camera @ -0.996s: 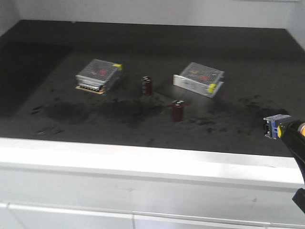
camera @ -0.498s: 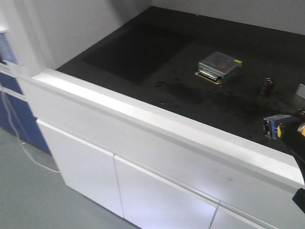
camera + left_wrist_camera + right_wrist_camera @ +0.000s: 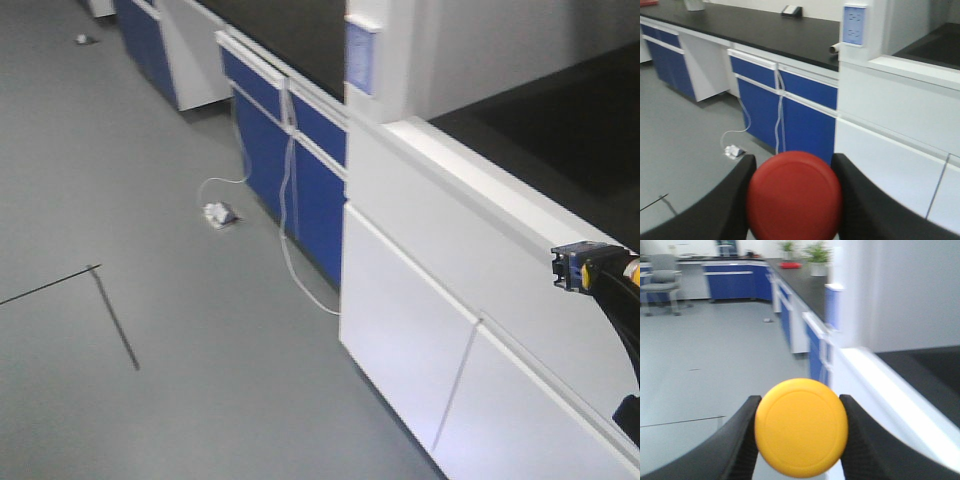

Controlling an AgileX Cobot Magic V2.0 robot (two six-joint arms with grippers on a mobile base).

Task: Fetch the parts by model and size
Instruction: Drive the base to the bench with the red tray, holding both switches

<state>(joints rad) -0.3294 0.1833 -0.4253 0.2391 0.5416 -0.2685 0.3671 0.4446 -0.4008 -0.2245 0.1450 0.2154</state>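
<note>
Red-capped switch: the red-capped switch (image 3: 794,196) sits low and central in the left wrist view, its round cap facing the camera, held in the air and off any counter.
Left claw: the left claw (image 3: 794,200) is closed to the cap's width, a dark finger against each side.
Yellow-capped switch: the yellow-capped switch (image 3: 801,427) sits low and central in the right wrist view, cap facing the camera.
Right claw: the right claw (image 3: 801,432) pinches the yellow cap from both sides.
Base: a blocky base (image 3: 572,268) with bluish contacts shows at the front view's right edge, in front of the white cabinet (image 3: 420,330).
Counter: a black-topped counter (image 3: 765,30) runs over blue doors (image 3: 805,125).
Floor: the grey floor (image 3: 150,350) carries a white cable (image 3: 290,250).
</note>
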